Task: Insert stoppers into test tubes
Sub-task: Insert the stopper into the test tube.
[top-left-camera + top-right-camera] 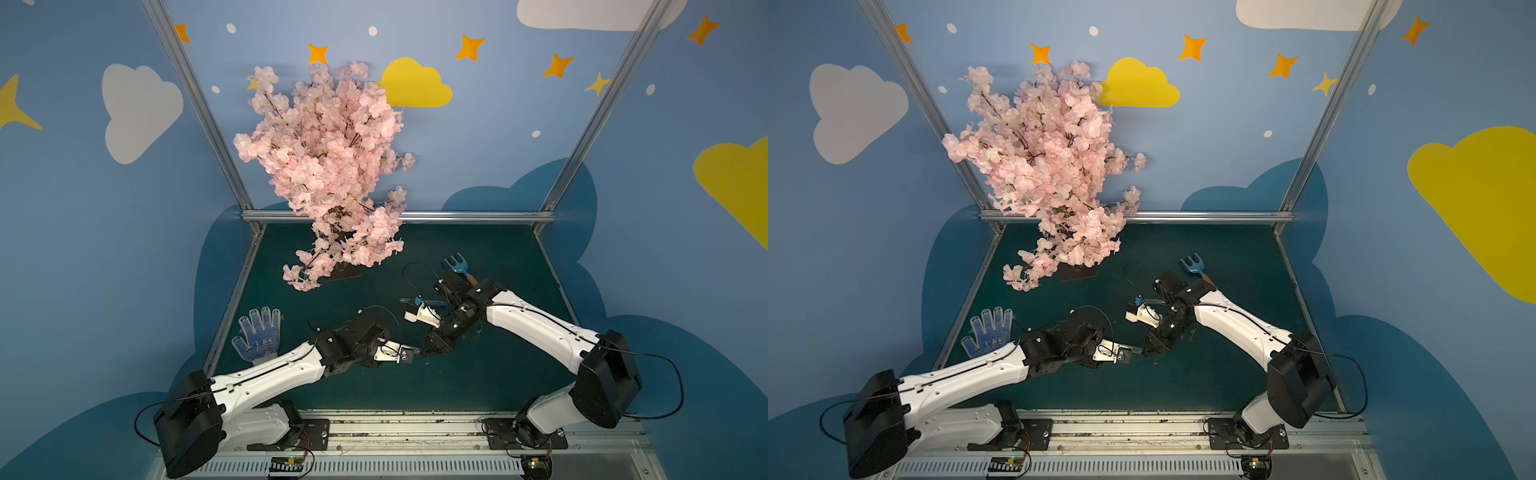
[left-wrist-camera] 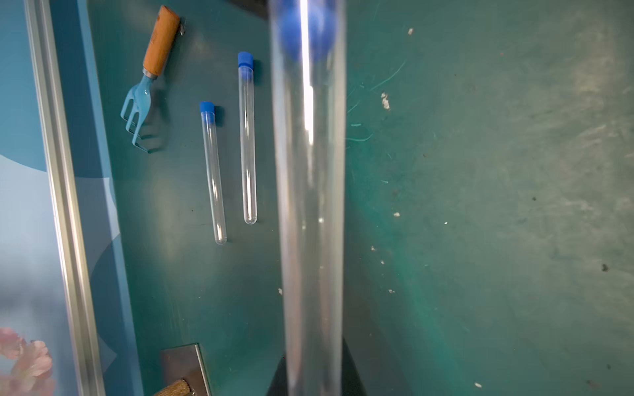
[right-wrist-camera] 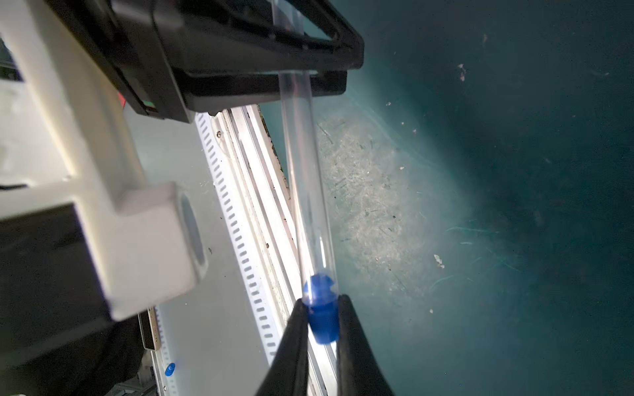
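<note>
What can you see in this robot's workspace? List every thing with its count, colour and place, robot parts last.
mat: one, dark green, covers the tabletop.
toy rake: one, blue head, orange handle, far part of the mat.
lying test tubes: two, clear, side by side on the mat near the rake.
seated stoppers: two, bright blue, in the lying tubes' mouths.
held test tube: one, clear, lifted above the mat between the arms.
held stopper: one, bright blue, at the held tube's mouth.
glove: one, white with blue dots, mat's left edge.
blossom tree: one, pink, back left of the mat.
left gripper: one, black, shut on the held test tube.
right gripper: one, black, shut on the held stopper.
</note>
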`<action>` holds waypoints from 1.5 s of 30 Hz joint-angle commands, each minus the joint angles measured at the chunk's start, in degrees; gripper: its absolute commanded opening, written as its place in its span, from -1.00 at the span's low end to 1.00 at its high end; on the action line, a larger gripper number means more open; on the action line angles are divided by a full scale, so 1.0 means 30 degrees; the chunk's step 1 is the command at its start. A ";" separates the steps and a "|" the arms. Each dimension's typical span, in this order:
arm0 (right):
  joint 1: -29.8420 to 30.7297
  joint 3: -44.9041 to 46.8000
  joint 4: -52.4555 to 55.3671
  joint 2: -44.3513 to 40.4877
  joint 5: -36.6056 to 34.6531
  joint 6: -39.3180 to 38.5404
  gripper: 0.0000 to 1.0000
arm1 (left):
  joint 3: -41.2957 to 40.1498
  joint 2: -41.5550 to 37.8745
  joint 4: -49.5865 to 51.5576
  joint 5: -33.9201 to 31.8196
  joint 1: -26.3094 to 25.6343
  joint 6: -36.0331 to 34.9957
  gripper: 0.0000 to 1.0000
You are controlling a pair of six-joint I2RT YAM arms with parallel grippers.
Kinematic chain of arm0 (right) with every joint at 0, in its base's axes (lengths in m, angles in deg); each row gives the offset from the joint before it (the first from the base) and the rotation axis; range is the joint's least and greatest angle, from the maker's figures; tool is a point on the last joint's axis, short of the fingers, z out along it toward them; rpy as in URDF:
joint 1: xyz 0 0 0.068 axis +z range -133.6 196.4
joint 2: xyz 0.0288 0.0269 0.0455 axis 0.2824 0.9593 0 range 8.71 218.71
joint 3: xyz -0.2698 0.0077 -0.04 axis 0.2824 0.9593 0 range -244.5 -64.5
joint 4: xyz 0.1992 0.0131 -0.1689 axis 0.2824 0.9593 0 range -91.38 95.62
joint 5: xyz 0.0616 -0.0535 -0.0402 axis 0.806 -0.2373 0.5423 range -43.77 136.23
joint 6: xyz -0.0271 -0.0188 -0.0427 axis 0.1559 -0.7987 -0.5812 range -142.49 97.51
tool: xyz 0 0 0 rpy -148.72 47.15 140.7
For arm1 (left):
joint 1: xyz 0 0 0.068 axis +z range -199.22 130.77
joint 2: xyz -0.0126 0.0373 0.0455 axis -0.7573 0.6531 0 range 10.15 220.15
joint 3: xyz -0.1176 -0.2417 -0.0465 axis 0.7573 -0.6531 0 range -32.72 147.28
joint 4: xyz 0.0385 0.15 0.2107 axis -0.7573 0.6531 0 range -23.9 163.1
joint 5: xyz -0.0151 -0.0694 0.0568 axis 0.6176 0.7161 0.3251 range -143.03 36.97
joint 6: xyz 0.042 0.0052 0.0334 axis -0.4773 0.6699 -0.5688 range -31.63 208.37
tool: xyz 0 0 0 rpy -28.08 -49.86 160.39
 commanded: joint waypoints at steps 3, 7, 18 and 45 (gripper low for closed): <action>0.0486 -0.1950 -0.9025 -0.0068 0.4076 0.1207 -1.00 | 0.0825 0.0556 -0.3233 0.4461 -0.1864 -0.0810 -0.96; 0.1045 -0.2177 -0.8333 0.0222 0.1952 0.0098 -1.00 | 0.1325 0.0541 -0.2902 0.4975 -0.1797 0.0096 -0.96; 0.1293 -0.2698 -0.6958 0.1491 0.0500 0.0099 -1.00 | 0.2025 0.0014 -0.2341 0.6429 -0.1667 0.0649 -0.96; 0.0504 -0.0579 -0.9375 0.0998 0.3252 0.1383 -0.95 | 0.0289 -0.0426 -0.3535 0.5692 -0.1757 0.0476 -0.96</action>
